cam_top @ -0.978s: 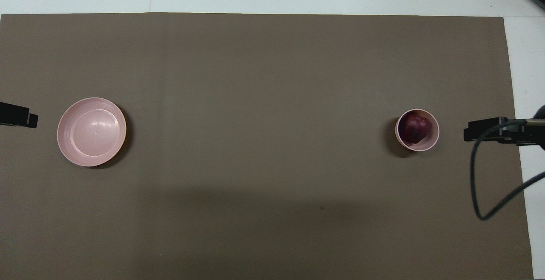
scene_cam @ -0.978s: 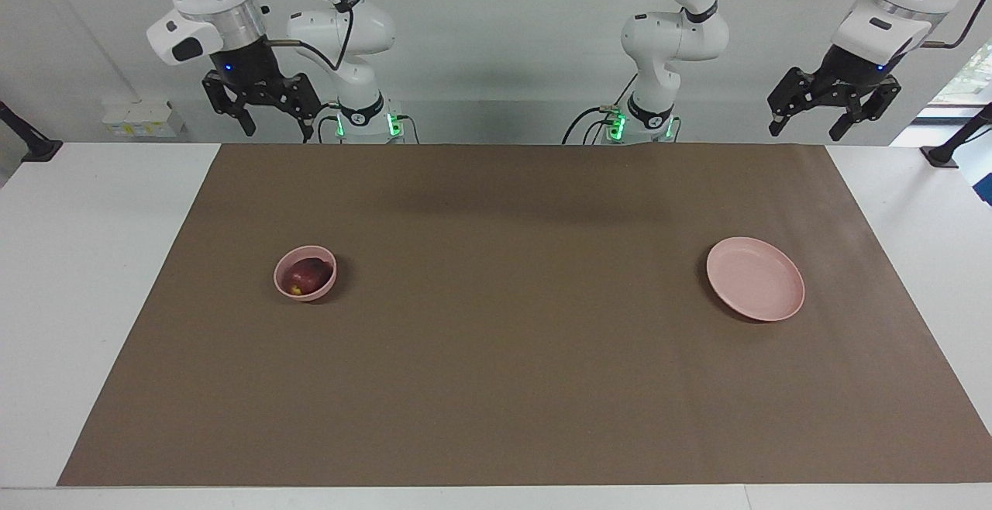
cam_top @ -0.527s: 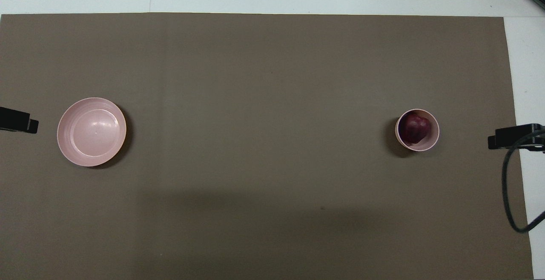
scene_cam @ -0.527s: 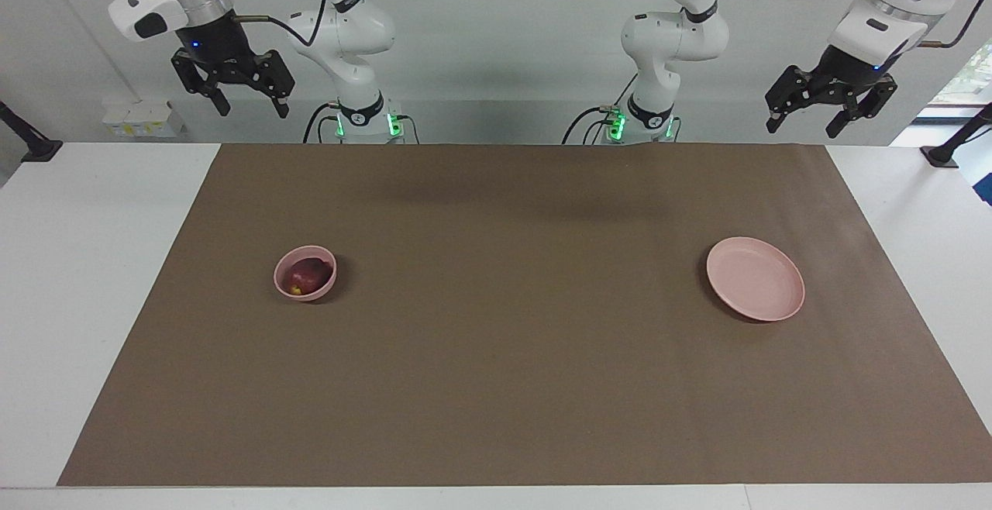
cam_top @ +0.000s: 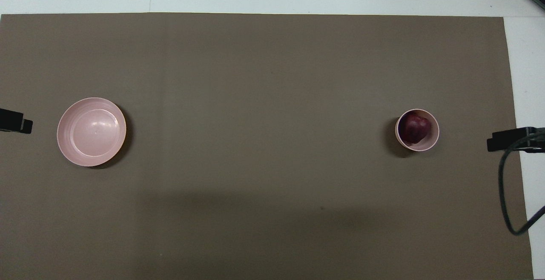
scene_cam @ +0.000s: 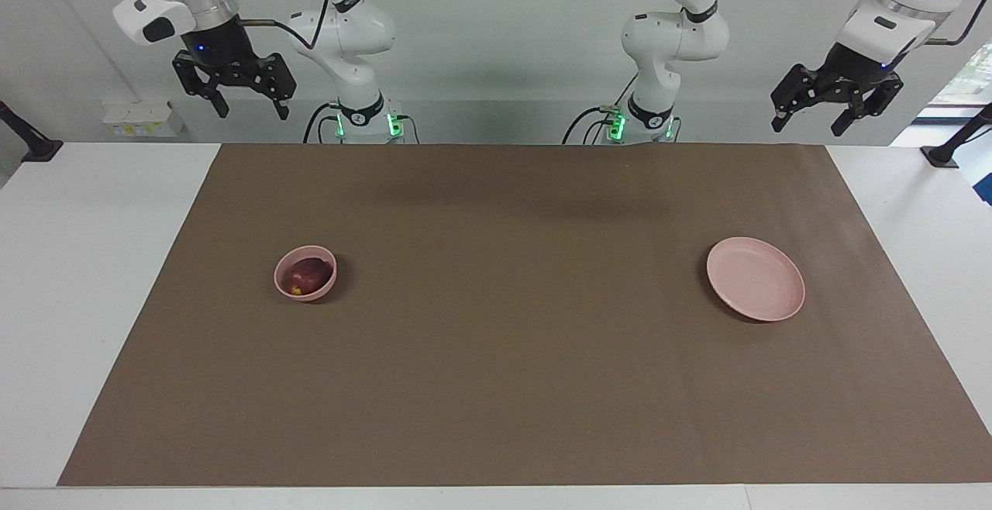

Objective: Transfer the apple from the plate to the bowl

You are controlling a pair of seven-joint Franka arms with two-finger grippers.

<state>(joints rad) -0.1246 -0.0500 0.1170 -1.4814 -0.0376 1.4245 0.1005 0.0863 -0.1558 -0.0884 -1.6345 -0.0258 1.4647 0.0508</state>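
apple in bowl, right arm's end of bench | plate bare | right hand has risen, fingers apart, empty | left hand waits raised, fingers apart | task looks done

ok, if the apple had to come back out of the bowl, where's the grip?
Likely from straight above. The apple sits low inside the deep bowl, whose wall blocks any side approach. Fingers should drop on two sides of its round body, where gaps to the wall allow; the widest gap is toward the right arm's end.
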